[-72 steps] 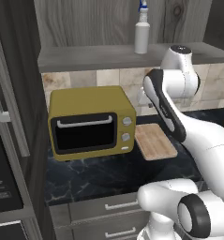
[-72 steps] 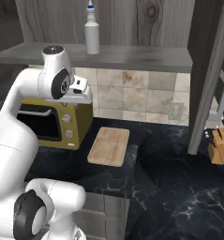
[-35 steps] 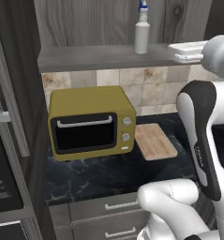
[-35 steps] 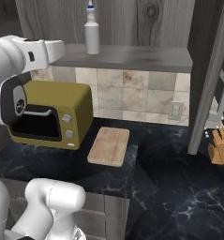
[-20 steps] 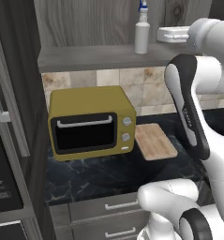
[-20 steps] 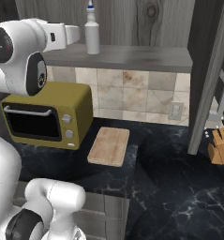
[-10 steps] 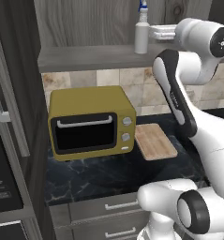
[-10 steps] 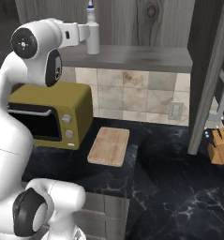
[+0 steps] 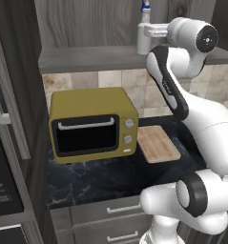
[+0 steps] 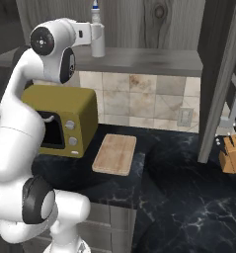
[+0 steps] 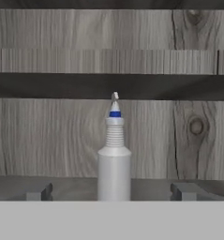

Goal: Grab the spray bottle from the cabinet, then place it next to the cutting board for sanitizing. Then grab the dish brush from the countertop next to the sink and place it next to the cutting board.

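- Bottle (image 11: 114,165) upright on cabinet (image 10: 154,60) shelf.
- Gripper (image 11: 111,191) level with bottle, fingers (image 11: 38,191) apart, still short of it.
- Board (image 9: 157,143) on counter (image 10: 188,173), right of oven (image 9: 91,124).

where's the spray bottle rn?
The spray bottle stands upright on the cabinet shelf, above the toaster oven, straight ahead of the open hand's fingertips.
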Robot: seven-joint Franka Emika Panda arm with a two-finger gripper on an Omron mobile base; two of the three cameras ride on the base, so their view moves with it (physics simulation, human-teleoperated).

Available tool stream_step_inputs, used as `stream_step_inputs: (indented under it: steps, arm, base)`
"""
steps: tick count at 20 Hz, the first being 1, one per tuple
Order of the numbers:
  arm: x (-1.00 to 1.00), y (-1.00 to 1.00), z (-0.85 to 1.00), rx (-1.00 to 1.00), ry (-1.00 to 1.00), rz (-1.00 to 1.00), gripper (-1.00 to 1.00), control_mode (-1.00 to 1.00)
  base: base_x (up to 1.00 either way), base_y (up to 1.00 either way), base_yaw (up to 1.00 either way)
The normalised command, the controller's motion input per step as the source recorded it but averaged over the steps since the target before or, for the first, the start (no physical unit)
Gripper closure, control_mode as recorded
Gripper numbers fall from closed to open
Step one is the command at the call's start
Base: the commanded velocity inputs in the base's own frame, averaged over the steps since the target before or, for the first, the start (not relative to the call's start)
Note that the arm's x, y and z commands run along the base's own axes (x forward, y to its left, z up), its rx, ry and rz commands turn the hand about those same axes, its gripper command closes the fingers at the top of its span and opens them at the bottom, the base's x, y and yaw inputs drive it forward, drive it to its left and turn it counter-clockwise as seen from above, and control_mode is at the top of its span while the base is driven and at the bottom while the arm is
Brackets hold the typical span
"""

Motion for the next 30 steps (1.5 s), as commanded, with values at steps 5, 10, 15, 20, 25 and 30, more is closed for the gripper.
stream_step_inputs:
  steps: [5, 10, 15, 20, 25, 30]
  arm:
    - [0.53, 0.0, 0.0, 0.0, 0.03, 0.0, -1.0, -1.0]
    - [0.42, 0.0, 0.0, 0.0, 0.03, 0.0, -1.0, -1.0]
    - [0.48, 0.0, 0.0, 0.0, 0.0, 0.0, -1.0, -1.0]
    - [0.44, 0.0, 0.0, 0.0, 0.0, 0.0, -1.0, -1.0]
    - [0.27, 0.0, 0.0, 0.0, 0.0, 0.0, -1.0, -1.0]
    - [0.19, 0.0, -0.1, 0.0, 0.03, 0.0, -1.0, -1.0]
  base:
    - [0.0, 0.0, 0.0]
    - [0.0, 0.0, 0.0]
    - [0.0, 0.0, 0.0]
    - [0.0, 0.0, 0.0]
    - [0.0, 0.0, 0.0]
    - [0.0, 0.0, 0.0]
